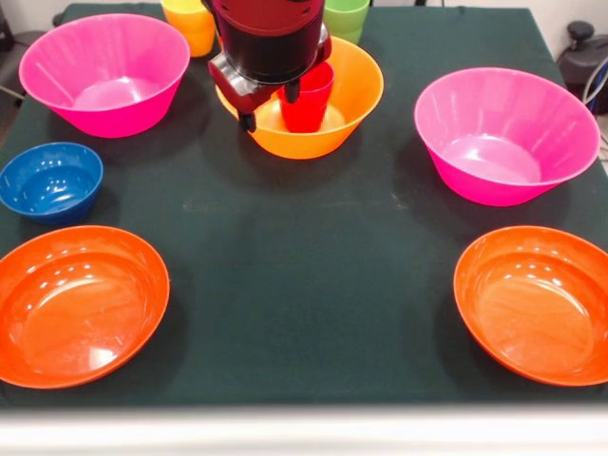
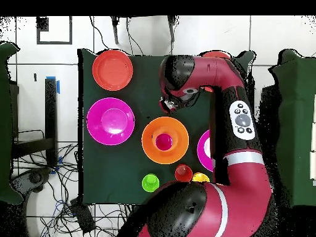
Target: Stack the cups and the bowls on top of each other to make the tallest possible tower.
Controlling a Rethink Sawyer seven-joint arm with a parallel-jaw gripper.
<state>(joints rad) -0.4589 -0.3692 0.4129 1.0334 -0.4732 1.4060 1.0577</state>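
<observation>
Table (image 1: 313,285) covered in dark green cloth, pale edge along its near side in the front view. Overhead: floor (image 2: 37,80) of large pale tiles with dark grout lines. Black cables (image 2: 58,200) tangled on the floor beside one table corner. Blue tape (image 2: 58,85) stuck on the floor near the table's side. Dark green furniture (image 2: 295,123) at both picture edges. Light even, glossy highlights.
</observation>
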